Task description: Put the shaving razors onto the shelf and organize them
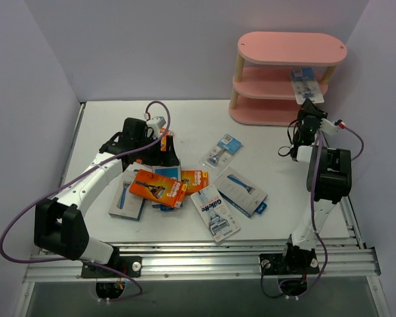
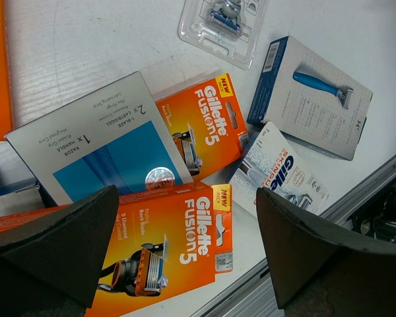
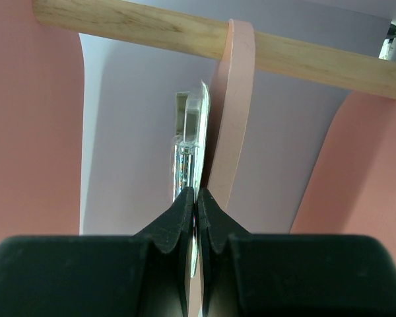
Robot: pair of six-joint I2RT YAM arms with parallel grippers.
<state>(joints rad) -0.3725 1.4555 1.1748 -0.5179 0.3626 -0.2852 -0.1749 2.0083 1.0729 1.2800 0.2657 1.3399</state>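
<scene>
A blister card (image 3: 191,135) is clamped by its near margin between the closed fingers of the right gripper (image 3: 196,198). It is seen edge-on, just ahead of the fingertips and close against the rim of the middle board of the shelf (image 3: 230,112); whether it already rests there cannot be told. Such a card is judged light, thin and somewhat flexible, and its smooth plastic bubble may slip, so the flat margin is the better place to be gripped. The left gripper (image 2: 187,198) is spread wide and nothing is grasped by it. Directly below it, two orange boxes (image 2: 168,247) are lying overlapped on the worktop (image 2: 86,53), and a blue-grey box (image 2: 313,96) lies beyond its right finger. These boxes are judged stiff and light, best taken across a free edge.
</scene>
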